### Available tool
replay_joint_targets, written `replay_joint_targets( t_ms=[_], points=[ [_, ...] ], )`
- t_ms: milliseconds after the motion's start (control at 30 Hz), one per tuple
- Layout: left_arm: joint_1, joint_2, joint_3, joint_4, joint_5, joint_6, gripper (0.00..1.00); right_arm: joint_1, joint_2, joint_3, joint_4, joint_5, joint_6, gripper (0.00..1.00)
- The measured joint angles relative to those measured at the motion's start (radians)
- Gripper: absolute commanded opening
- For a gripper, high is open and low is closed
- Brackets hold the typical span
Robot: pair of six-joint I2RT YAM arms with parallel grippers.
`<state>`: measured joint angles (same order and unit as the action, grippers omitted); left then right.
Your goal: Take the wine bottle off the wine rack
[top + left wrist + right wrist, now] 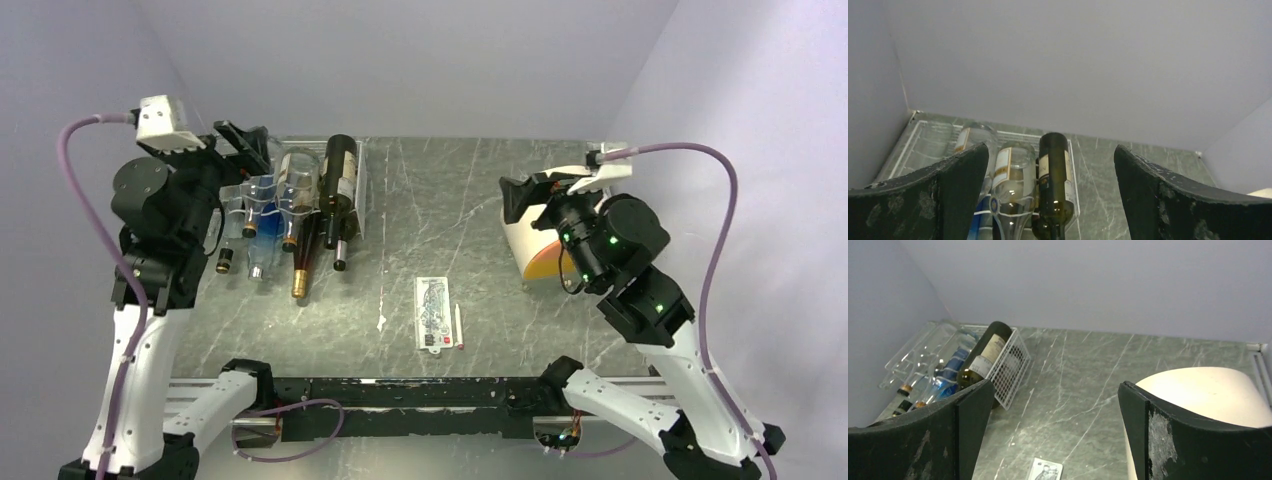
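The white wire wine rack (359, 190) lies at the table's back left with several bottles side by side, necks toward the arms. The rightmost is a dark green wine bottle (340, 180) with a cream label. It also shows in the left wrist view (1054, 175) and the right wrist view (986, 356). Beside it lies a clear bottle (301, 185). My left gripper (246, 143) hovers open over the rack's left part, touching nothing. The right gripper (525, 190) is open too, raised at the far right, well away from the rack (1010, 369).
A white and orange rounded object (530, 255) sits under the right gripper. A printed card (431, 312) and a white pen (458, 325) lie near the table's front middle. A clear plastic holder (255, 190) overlaps the rack's left side. Walls close in on three sides.
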<state>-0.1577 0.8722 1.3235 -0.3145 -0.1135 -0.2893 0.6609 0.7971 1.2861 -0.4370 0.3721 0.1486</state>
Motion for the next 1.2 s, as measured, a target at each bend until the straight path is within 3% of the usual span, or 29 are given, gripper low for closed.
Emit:
replay_joint_targets(
  t_ms=[400, 667, 967, 1200],
  points=[
    [-0.01, 0.137, -0.016, -0.104, 0.084, -0.006, 1.0, 0.169, 0.149, -0.003, -0.049, 0.171, 0.118, 1.0],
    [-0.014, 0.211, -0.021, -0.185, 0.136, -0.004, 0.99, 0.21, 0.264, 0.04, -0.118, 0.191, 0.201, 1.0],
    [-0.017, 0.251, -0.035, -0.247, 0.152, 0.005, 1.0, 0.223, 0.298, 0.057, -0.185, 0.13, 0.094, 1.0],
    [-0.02, 0.309, -0.12, -0.232, 0.28, -0.015, 0.94, 0.224, 0.301, 0.071, -0.248, 0.181, 0.086, 1.0]
  ],
)
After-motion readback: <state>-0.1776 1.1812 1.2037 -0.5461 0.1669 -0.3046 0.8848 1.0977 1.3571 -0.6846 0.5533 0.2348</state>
